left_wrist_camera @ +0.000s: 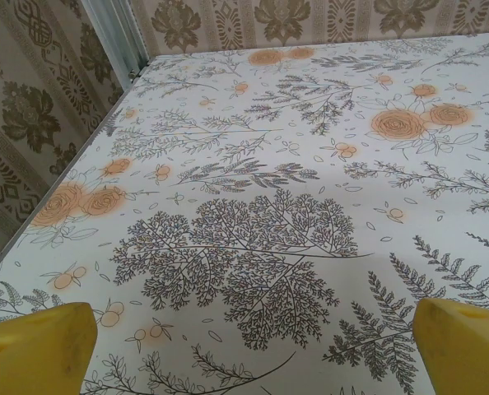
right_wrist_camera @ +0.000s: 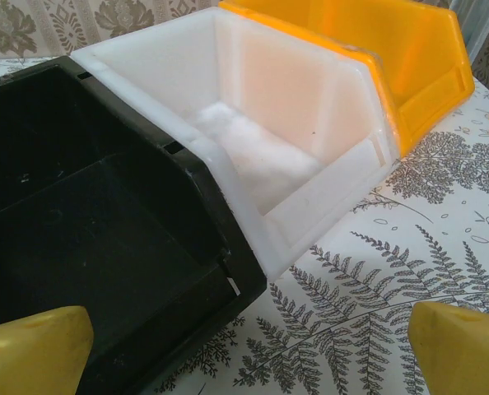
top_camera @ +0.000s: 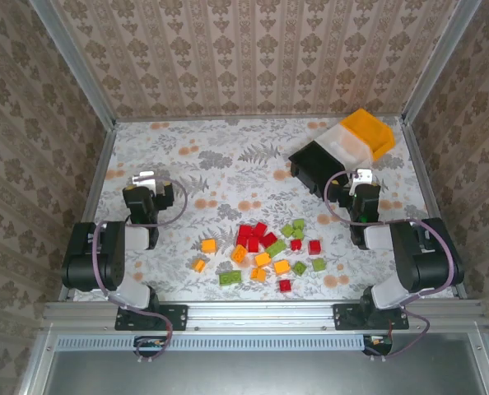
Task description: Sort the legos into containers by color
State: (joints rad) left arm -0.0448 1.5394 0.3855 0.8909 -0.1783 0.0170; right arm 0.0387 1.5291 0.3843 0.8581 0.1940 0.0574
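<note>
While all legos (top_camera: 253, 236) lie loose by the worktop's (top_camera: 228, 164) near edge, your bins (top_camera: 346, 146) hold none; left tool (top_camera: 143, 176) and right tool (top_camera: 361, 174) gape empty.

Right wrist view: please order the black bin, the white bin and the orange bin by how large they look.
1. black bin
2. white bin
3. orange bin
Nearness and overlap cause this; true sizes may be equal.
</note>
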